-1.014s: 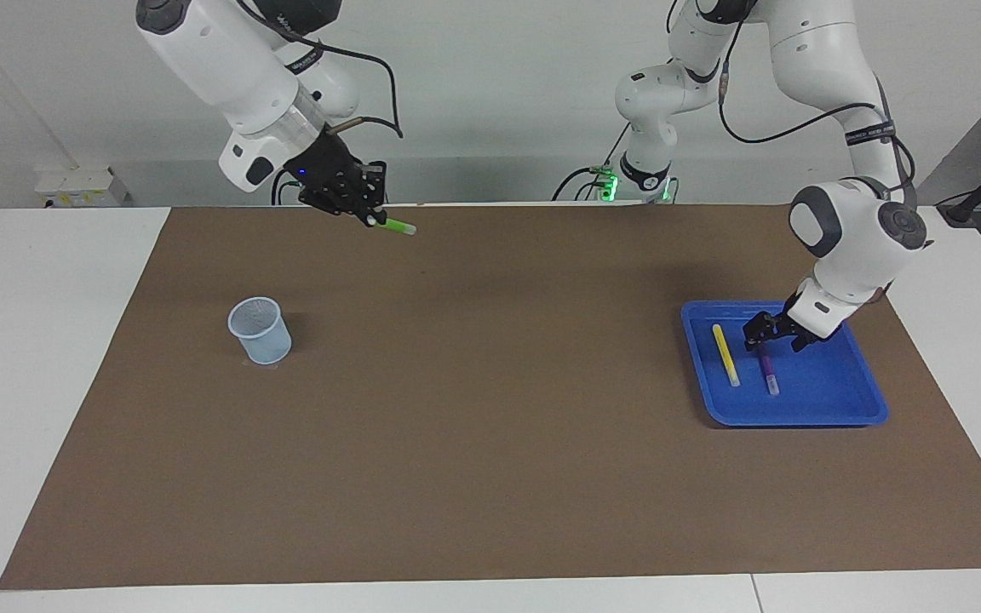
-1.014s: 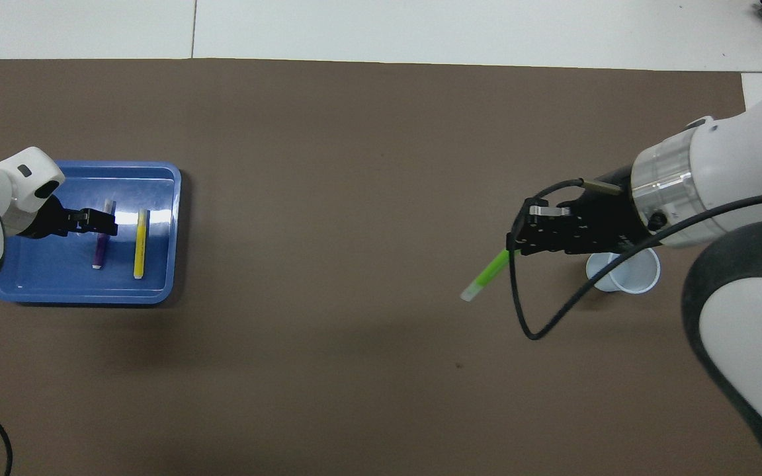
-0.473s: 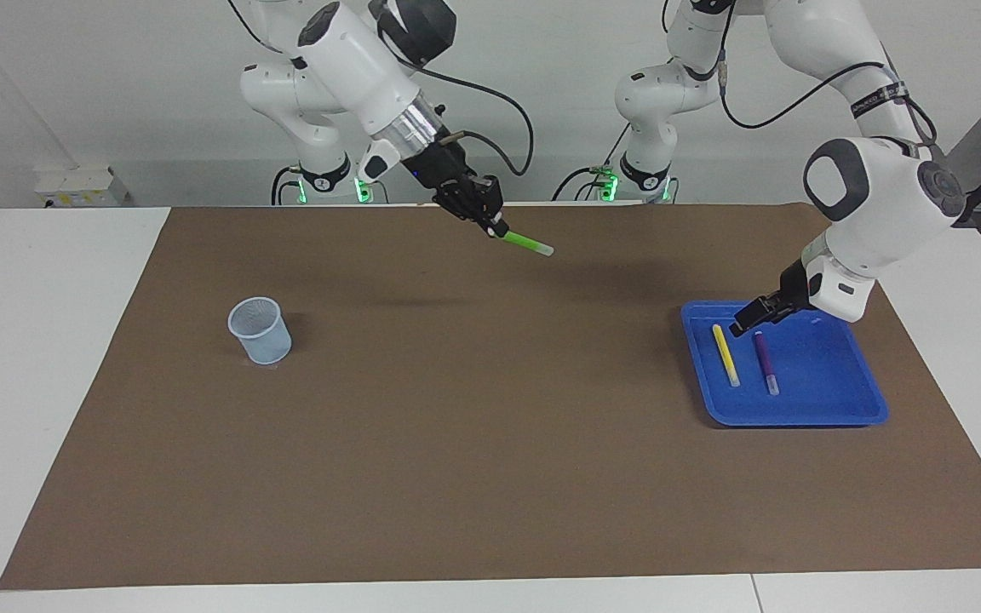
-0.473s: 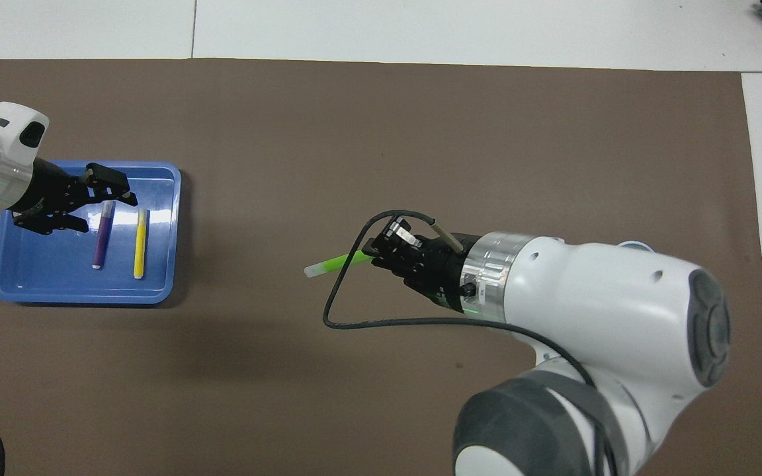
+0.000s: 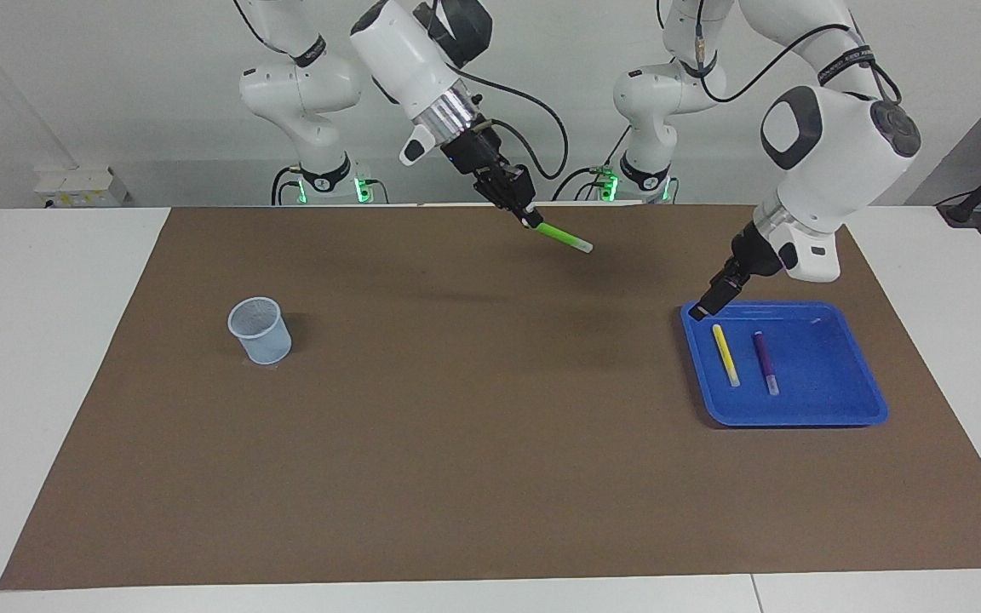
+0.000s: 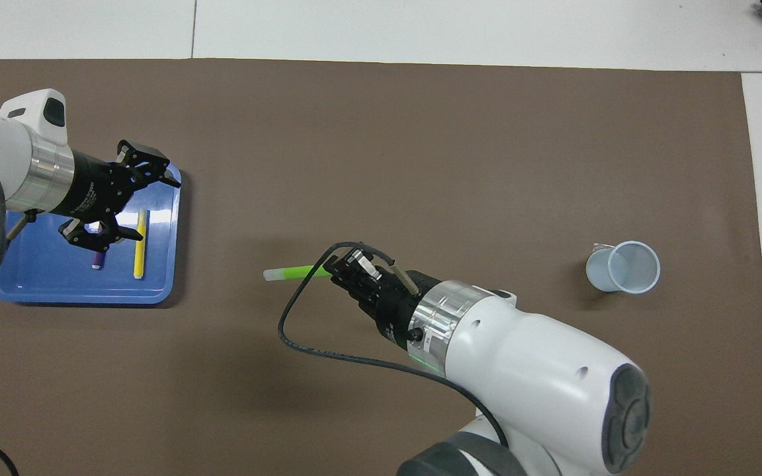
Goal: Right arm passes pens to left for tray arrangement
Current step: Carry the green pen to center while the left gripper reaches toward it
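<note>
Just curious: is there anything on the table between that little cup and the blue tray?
Only bare brown mat, clearest in the facing view, between cup and tray.

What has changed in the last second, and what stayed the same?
The right gripper, shut on the green pen, carried it from above the cup toward the tray's end of the table. The left gripper rose off the purple pen, left lying in the tray, and is open. The yellow pen, tray and cup stayed put.
</note>
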